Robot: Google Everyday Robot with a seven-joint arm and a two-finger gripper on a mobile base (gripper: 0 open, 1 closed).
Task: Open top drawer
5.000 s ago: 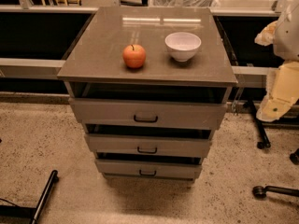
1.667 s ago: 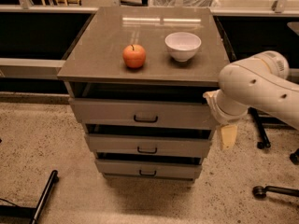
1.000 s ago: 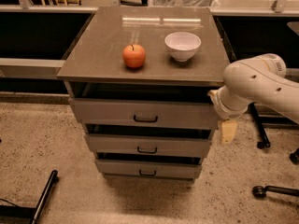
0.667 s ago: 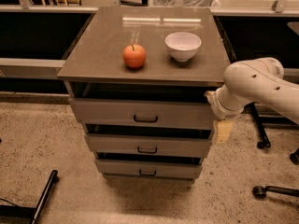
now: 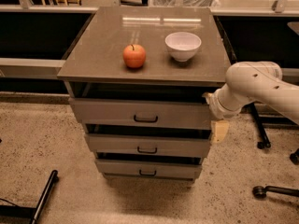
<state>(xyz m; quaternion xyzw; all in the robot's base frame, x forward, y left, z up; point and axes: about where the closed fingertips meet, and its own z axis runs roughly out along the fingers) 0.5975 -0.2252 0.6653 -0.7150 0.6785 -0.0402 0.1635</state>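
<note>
Leftward of the gripper in the camera view, found the top drawer, uppermost and broadest-fronted of three grey ones stacked under a grey cabinet top. Noted its front running long and level, side to side, right end just beside the gripper, left end far off. Placed its small dark bar handle at mid-front, likewise level, well apart from the gripper to the left and slightly higher. Saw the gripper hanging downward off a white arm reaching in from the right, at the drawer's lower right corner. Could not tell whether touching that corner or merely in front of it, nor whether spread or pressed together. Judged the handle not reached and the pull not yet begun. Judged the coming move to turn on one grip: closing on the drawer's right edge, where the gripper already was, then a straight pull toward the camera, square to the front. Below and left of the gripper, marked the middle drawer and bottom drawer, each with a like handle, the middle one's easy to catch by mistake. Above and left, on the cabinet top, noted a red apple and a white bowl, the bowl nearer, both likely to rock under a jerky pull.
</note>
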